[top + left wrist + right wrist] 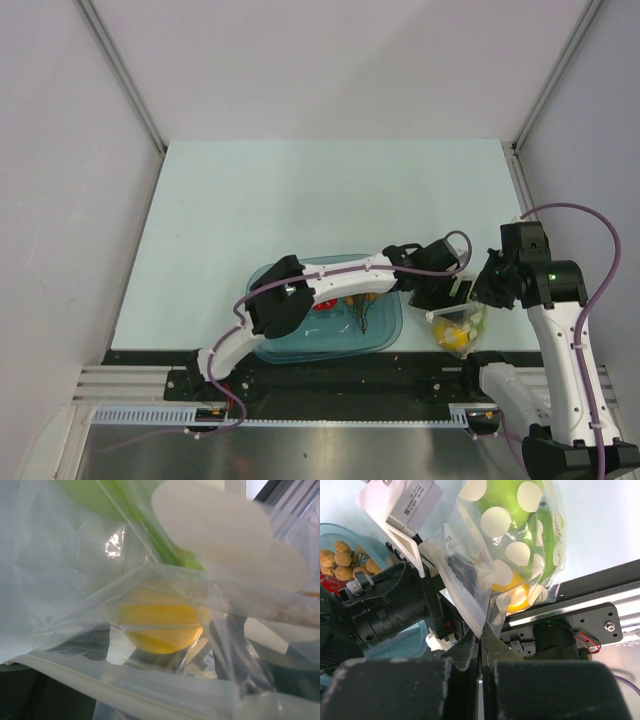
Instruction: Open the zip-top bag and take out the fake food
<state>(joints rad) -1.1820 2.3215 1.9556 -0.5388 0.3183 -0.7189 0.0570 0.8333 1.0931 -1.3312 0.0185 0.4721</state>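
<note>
Right pincer (pixel 481 647) gripped the zip-top bag (pixel 515 552); the left pincer (pixel 448 295) stood open (plastic filled its view). The slick film risked slipping free, spilling fake food (pixel 160 625).

A robotics lab test cell is being shown. A pale mint counter (pixel 330 200) is being boxed in on three sides by plain grey-white panel walls (pixel 330 60) framed in bare aluminium posts (pixel 120 70). A white-and-black left arm (pixel 340 282) and a matching right arm (pixel 565 350), trailing purple cables (pixel 600 235), are being carried at the near edge, beside a ribbed aluminium rail (pixel 125 380) and a white slotted cable duct (pixel 330 420).
</note>
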